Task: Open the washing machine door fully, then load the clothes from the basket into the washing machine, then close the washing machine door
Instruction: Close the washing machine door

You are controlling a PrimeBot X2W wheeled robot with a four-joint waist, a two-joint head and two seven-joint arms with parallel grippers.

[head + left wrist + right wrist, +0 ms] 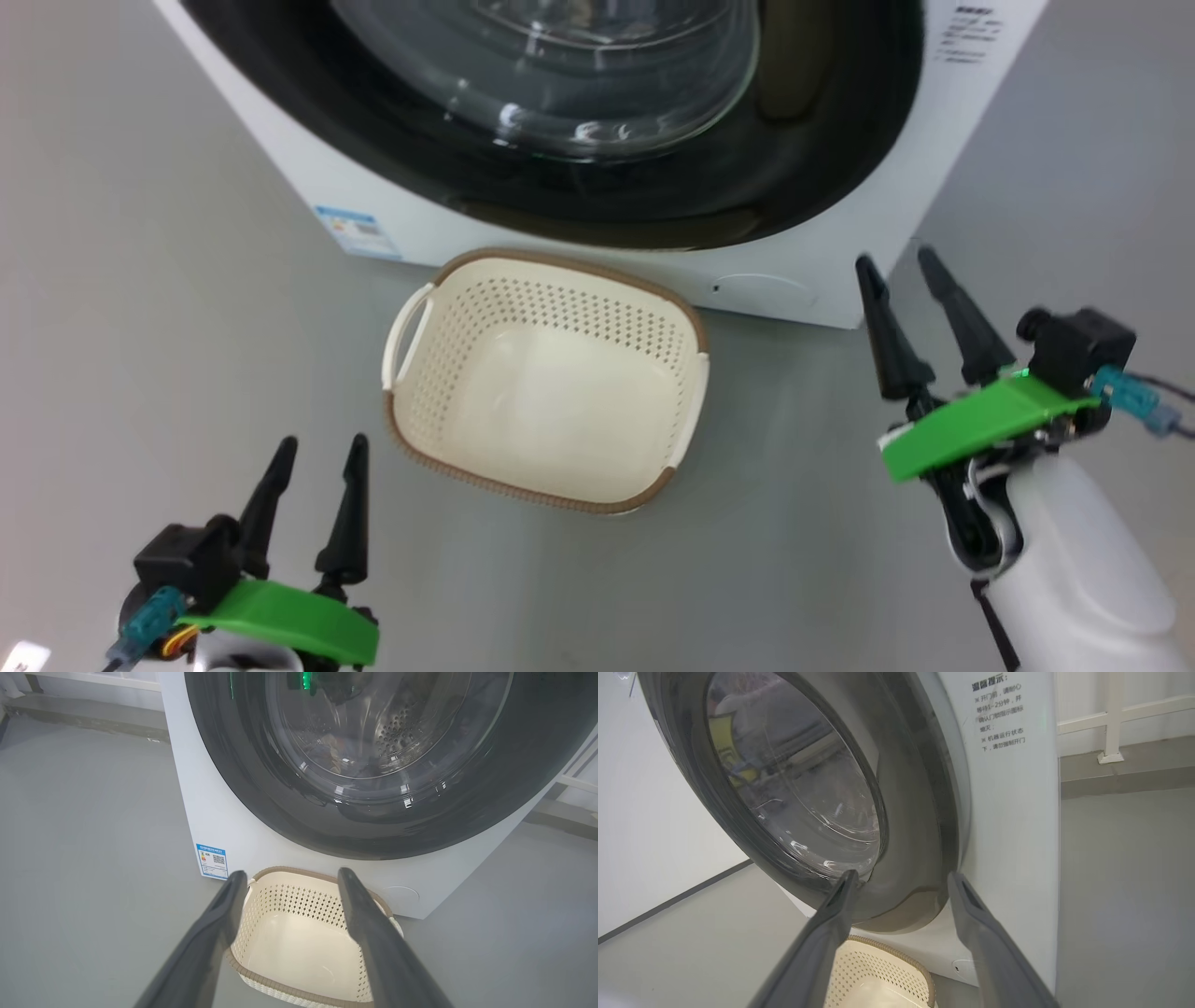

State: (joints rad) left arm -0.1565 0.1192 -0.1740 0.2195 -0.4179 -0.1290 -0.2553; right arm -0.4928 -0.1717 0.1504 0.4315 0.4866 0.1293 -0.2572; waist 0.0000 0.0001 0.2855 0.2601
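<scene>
Head view has my left gripper (322,443) and my right gripper (894,257) both spread wide, gripping nothing. Between them the basket (560,263) sits on the floor (140,280), just before the closed washing machine door (653,210).

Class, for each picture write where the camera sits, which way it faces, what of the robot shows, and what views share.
Head view: on the head, facing down at the basket before the washing machine; left tool and right tool show.
Left wrist view: on the left wrist, facing the washing machine door squarely; its fingers show.
Right wrist view: on the right wrist, facing the door obliquely; its fingers show.
Shared: basket, door.
</scene>
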